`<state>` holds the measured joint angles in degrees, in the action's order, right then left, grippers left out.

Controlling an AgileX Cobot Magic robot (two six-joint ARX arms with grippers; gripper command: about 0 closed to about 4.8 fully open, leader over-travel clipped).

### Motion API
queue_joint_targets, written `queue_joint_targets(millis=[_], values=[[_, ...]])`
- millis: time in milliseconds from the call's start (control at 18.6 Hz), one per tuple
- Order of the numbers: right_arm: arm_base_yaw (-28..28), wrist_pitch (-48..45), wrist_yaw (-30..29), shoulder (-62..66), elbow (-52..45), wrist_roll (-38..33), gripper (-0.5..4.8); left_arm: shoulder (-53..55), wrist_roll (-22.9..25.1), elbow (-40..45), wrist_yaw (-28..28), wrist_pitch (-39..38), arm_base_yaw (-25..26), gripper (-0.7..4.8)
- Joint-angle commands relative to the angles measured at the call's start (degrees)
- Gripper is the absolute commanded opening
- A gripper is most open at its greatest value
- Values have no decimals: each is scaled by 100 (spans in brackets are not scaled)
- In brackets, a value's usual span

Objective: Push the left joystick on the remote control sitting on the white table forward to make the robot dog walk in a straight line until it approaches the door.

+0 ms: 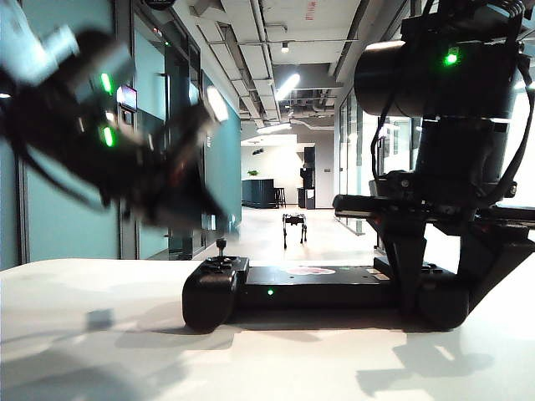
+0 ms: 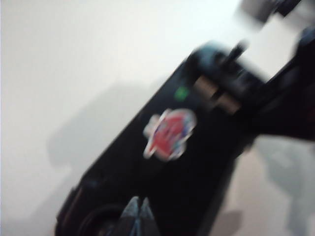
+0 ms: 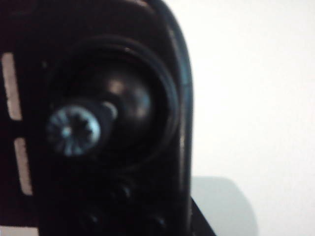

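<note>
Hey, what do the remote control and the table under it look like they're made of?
Remote control: probably hard black plastic, smooth, with soft highlights on its rounded ends. Table: matte white top, likely laminate or painted board; it shows soft shadows and no sharp reflections.

Corridor floor (image 1: 326,242): pale, glossy, running back from table edge.
Teal wall panels (image 1: 221,159): along left side of corridor.
Glass partitions (image 1: 347,159): right side, dark frames.
Ceiling ducts (image 1: 251,33): exposed, grey; strip light (image 1: 287,86) lit.
Dark counter (image 1: 259,193): far end; plant (image 1: 252,173) above it.
Sticker (image 2: 170,132): red, blue, white, blurred, on black surface.
</note>
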<state>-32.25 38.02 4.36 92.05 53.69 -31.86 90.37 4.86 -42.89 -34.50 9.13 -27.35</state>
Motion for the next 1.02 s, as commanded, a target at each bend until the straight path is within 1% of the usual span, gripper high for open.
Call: queue_joint_targets(millis=[54, 108, 161, 269, 323, 377, 484, 538, 592, 646, 807, 915, 1023], values=[[-7, 83, -151, 24, -22, 22, 147, -728, -328, -13, 48, -383, -2, -5], [-7, 83, -151, 24, -22, 22, 147, -1043, -466, -13, 212, -588, -2, -5], [-7, 83, -151, 24, -22, 22, 147, -1377, -636, -17, 501, -822, -2, -5], [-7, 74, -151, 24, -22, 33, 148, -1998, -859, -44, 1244, -1274, -2, -5], [-7, 72, -151, 24, -22, 42, 148, -2490, -876, -103, 1797, -1674, -2, -5], [-4, 79, -151, 24, -22, 42, 148, -2848, -876, -188, 2031, -2004, -2, -5], [-4, 76, -153, 24, -20, 61, 149, -3407, -874, -372, 2262, -2505, -2, -5], [-4, 74, -153, 24, -20, 61, 194, -3687, -874, -494, 2317, -2747, -2, -5], [-4, 74, -153, 22, -17, 101, 285, -3954, -876, -614, 2317, -2949, -2, -5], [-4, 76, -153, 20, -17, 192, 315, -4153, -876, -706, 2323, -3102, -2, -5], [-4, 256, -146, -11, 68, 238, 315, -4640, -916, -796, 2339, -3421, -2, -5], [-7, 649, 26, -22, 308, 387, 315, -4964, -1259, -796, 2470, -3657, -2, -5], [-7, 988, 111, -96, 546, 557, 315, -5228, -1237, -796, 2610, -3864, -2, -5]])
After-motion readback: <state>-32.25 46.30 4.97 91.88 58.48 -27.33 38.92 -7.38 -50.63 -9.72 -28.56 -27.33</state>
